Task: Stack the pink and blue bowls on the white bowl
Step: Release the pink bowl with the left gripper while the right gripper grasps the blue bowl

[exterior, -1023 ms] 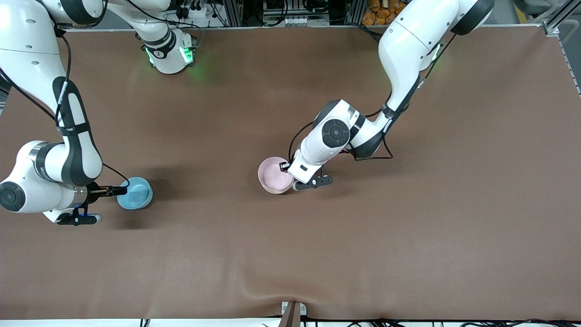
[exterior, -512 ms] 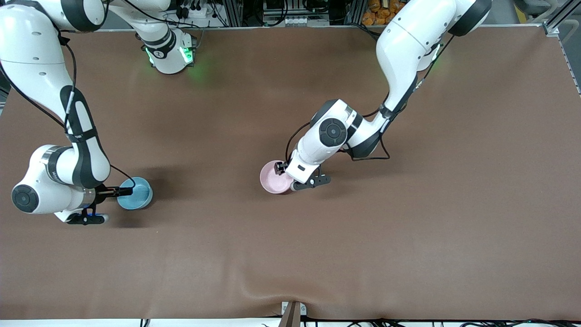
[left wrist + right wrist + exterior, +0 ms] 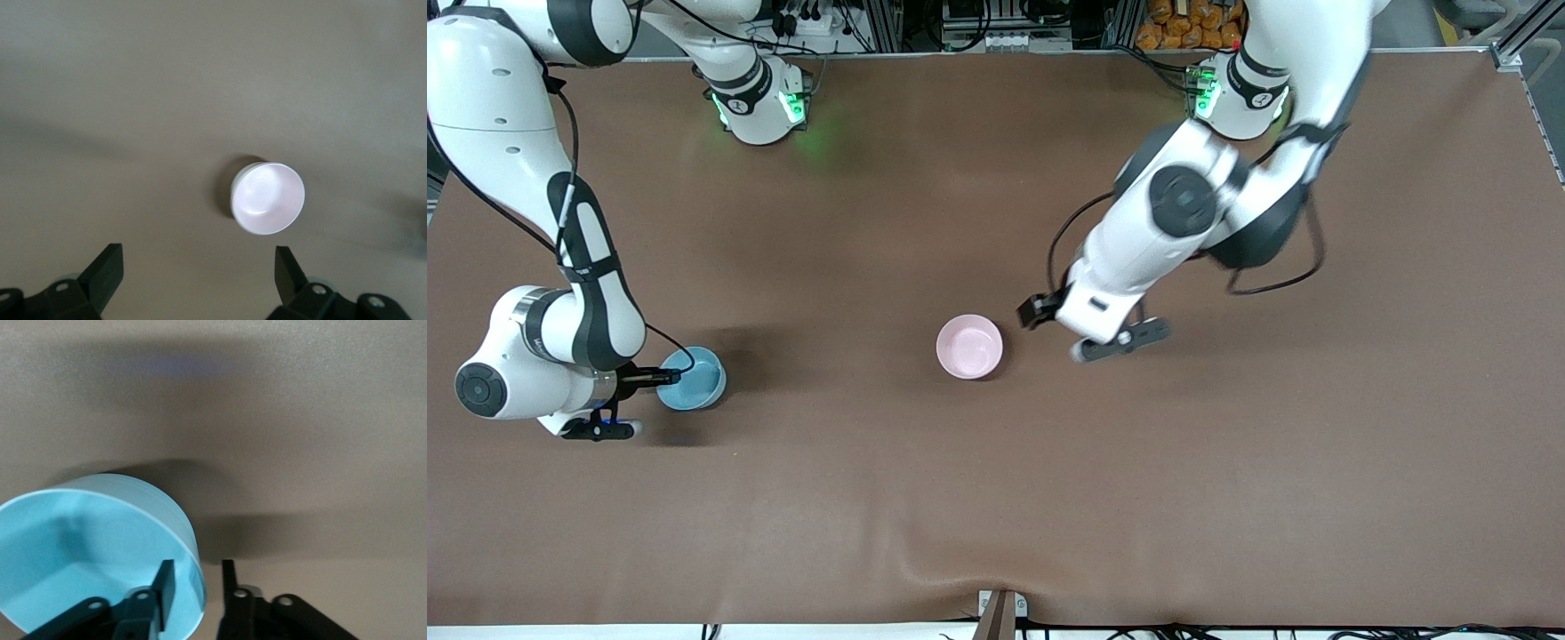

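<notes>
The pale pink bowl (image 3: 969,347) stands upright on the brown table near its middle. It also shows in the left wrist view (image 3: 268,199), where the outer wall under its rim looks whitish. No separate white bowl shows. My left gripper (image 3: 1039,313) is open and empty, raised over the table beside the pink bowl, toward the left arm's end; its own view shows the fingers spread wide (image 3: 198,267). The light blue bowl (image 3: 691,379) stands near the right arm's end. My right gripper (image 3: 665,378) straddles its rim (image 3: 199,580), one finger inside, one outside, with small gaps showing.
The brown mat (image 3: 1227,462) covers the whole table, with a wrinkle at its front edge (image 3: 996,569). The arm bases stand along the back edge.
My left gripper let go of the pink bowl, opened, and drew up and away toward the left arm's base. The pink bowl stays where it was set. The right gripper stays at the blue bowl's rim.
</notes>
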Robot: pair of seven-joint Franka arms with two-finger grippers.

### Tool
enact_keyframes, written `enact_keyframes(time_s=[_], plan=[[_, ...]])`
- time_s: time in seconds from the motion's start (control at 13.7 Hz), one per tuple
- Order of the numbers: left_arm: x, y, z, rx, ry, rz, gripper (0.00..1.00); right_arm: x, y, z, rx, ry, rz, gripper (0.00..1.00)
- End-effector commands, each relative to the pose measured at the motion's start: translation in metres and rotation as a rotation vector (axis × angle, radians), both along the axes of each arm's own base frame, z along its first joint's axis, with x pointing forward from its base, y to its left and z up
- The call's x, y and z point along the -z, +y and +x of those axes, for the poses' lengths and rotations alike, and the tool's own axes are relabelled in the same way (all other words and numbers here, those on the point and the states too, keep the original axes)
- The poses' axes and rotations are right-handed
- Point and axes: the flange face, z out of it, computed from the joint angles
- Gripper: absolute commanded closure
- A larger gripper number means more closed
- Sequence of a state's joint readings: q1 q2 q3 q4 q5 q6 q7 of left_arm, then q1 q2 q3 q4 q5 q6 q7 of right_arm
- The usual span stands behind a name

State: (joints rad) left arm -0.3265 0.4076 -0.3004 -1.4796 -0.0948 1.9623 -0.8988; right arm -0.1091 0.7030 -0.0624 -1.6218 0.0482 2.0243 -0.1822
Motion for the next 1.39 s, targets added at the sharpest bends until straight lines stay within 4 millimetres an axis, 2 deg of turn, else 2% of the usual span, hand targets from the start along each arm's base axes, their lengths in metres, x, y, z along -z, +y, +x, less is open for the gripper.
enact_keyframes(time_s=[0.0,0.22,0.44,0.58,0.66,0.8,0.88,1.02,1.1,1.17,1.32], plan=[[-0.045,0.04,-0.014,0.022,-0.016,0.086,0.0,-0.001,-0.001,0.002,0.005,-0.014,0.029,1.0],[-0.081,0.069,-0.025,0.09,-0.039,0.168,0.0,-0.01,0.003,0.007,0.004,-0.024,0.033,1.0],[-0.115,0.117,-0.027,0.149,-0.04,0.196,0.0,-0.014,0.02,0.006,0.003,0.001,0.062,1.0],[-0.136,0.157,-0.027,0.208,-0.048,0.207,0.0,-0.041,0.049,0.018,-0.013,-0.037,0.102,1.0],[-0.142,0.172,-0.027,0.23,-0.047,0.211,0.0,-0.047,0.061,0.022,-0.03,-0.044,0.114,1.0],[-0.154,0.197,-0.029,0.25,-0.043,0.217,0.0,-0.062,0.104,0.027,-0.049,-0.068,0.195,1.0],[-0.162,0.207,-0.031,0.257,-0.046,0.221,0.0,-0.076,0.117,0.028,-0.048,-0.086,0.226,1.0],[-0.173,0.23,-0.036,0.273,-0.039,0.227,0.0,-0.078,0.171,0.02,-0.111,-0.049,0.261,1.0],[-0.177,0.239,-0.038,0.286,-0.037,0.226,0.0,-0.076,0.206,0.016,-0.148,-0.047,0.263,1.0],[-0.183,0.25,-0.042,0.287,-0.026,0.231,0.0,-0.079,0.251,0.01,-0.158,-0.049,0.265,1.0],[-0.193,0.259,-0.051,0.278,-0.022,0.232,0.0,-0.082,0.309,-0.002,-0.072,-0.034,0.225,1.0]])
